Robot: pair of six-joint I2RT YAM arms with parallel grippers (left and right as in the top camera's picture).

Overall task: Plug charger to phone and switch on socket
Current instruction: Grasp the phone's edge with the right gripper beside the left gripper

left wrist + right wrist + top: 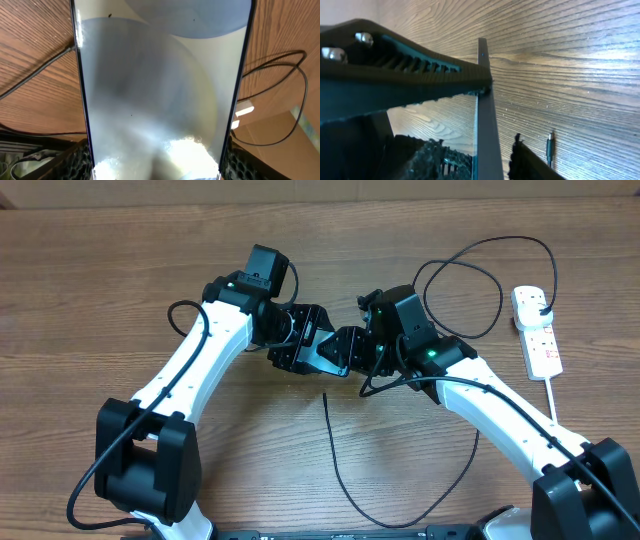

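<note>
Phone [160, 100] only partly seen overhead between the grippers [300, 340], its ends cropped and screen washed by glare in left wrist view; socket [537, 330] switch positions too small to read.

The overhead camera looks straight down from high above the wooden table [100, 300], far enough away to take in both arms [190, 370] and the power strip [537, 330] at the right. The left wrist camera sits very close to the phone [160, 100], facing its screen, which fills most of the frame. The right wrist camera is raised above the tabletop and looks down at the wood at a slant, seeing the same phone edge-on. A loop of black cable [280, 95] appears in both the left wrist and overhead views.
</note>
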